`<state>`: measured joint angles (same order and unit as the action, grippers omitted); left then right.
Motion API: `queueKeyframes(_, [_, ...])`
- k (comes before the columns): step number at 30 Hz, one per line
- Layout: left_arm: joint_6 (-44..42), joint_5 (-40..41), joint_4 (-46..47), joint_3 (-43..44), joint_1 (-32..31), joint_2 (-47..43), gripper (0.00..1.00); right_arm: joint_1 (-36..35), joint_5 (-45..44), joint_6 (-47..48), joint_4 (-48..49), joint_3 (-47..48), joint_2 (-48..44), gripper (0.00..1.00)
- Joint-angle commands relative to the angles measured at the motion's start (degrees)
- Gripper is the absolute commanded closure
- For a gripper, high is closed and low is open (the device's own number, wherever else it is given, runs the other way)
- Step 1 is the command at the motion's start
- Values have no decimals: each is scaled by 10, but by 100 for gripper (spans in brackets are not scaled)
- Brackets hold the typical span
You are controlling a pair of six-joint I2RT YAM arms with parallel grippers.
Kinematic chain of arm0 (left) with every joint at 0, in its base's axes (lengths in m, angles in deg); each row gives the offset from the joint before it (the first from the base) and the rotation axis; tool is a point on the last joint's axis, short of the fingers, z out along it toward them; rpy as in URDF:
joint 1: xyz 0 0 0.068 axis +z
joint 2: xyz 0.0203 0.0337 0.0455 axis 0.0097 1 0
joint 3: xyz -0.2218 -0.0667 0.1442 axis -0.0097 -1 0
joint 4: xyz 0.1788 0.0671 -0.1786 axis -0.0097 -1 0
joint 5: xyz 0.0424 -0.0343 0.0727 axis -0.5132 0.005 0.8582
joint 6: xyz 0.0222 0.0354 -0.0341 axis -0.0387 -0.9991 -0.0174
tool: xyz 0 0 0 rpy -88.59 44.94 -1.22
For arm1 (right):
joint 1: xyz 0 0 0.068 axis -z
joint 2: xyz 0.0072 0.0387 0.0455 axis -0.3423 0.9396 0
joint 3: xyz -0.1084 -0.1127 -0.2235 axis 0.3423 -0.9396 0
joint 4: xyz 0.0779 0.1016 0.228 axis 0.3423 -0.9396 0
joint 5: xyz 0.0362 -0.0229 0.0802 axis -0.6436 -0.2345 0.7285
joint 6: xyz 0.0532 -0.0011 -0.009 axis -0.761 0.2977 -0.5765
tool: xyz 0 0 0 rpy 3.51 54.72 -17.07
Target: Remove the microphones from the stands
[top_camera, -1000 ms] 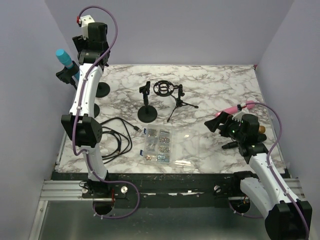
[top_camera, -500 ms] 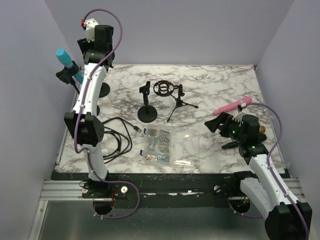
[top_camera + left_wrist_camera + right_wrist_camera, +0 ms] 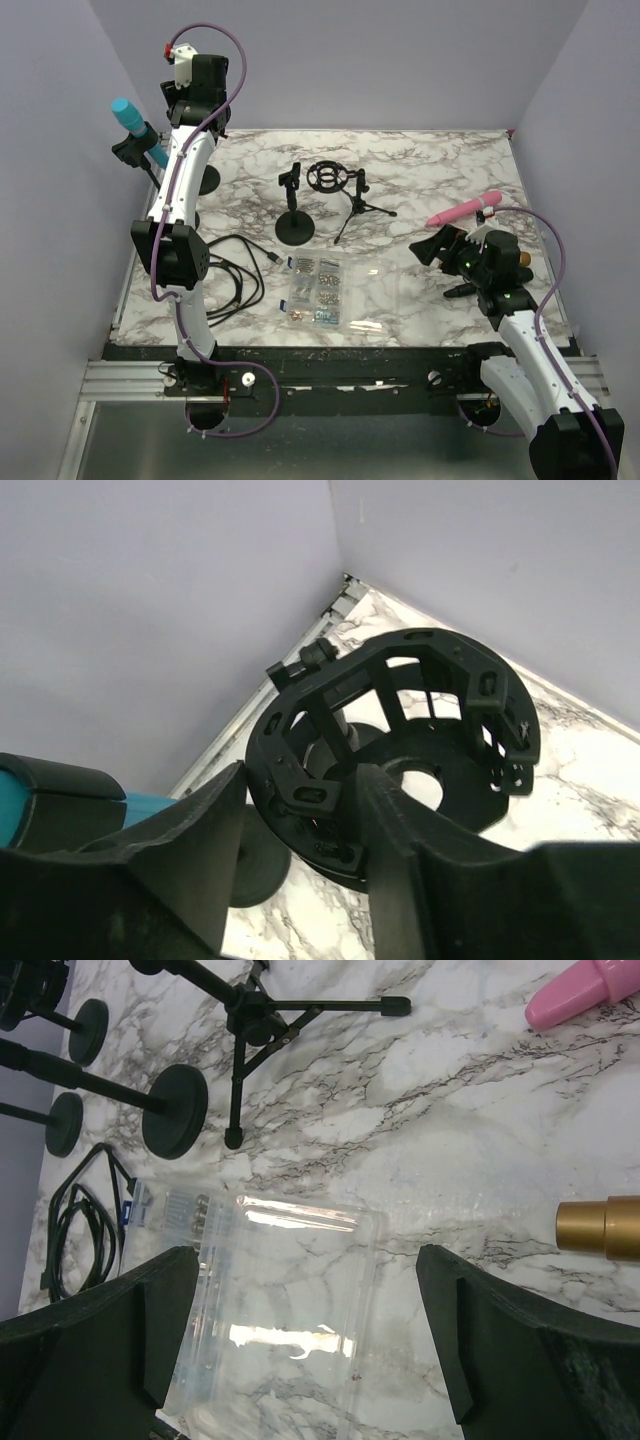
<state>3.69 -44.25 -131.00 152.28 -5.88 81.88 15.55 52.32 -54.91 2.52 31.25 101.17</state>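
Observation:
A teal microphone (image 3: 128,116) sits tilted in a black clip on a stand at the far left. It shows at the left edge of the left wrist view (image 3: 45,802). My left gripper (image 3: 187,108) is raised at the back left, just right of that microphone. Its jaws are open (image 3: 303,780), around the rim of an empty black shock-mount ring (image 3: 400,730) on another stand. My right gripper (image 3: 440,268) is open and empty (image 3: 305,1260), low over the table at the right.
A pink microphone (image 3: 463,210) and a gold piece (image 3: 522,258) lie at the right. A stand (image 3: 293,205) and a tripod with a shock mount (image 3: 330,178) are mid-table. A clear parts box (image 3: 318,290) and a black cable (image 3: 235,275) lie near the front.
My left wrist has moved only a little and is still beside the teal microphone. The right arm has barely moved.

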Motion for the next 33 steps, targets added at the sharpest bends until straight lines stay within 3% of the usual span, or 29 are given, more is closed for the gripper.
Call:
queueKeyframes(1, [-15,16,1,0,5,10,59,3,-5,-3,14,-7,-8,0])
queueKeyframes(12, [-34,5,-6,18,-14,-18,84,3,-10,-2,17,-7,0,0])
queueKeyframes(25, [-53,24,-25,28,-130,-65,89,2,-9,-2,18,-9,-2,0])
queueKeyframes(33, [-18,12,8,-86,-157,-125,89,3,-8,-4,19,-9,0,0])
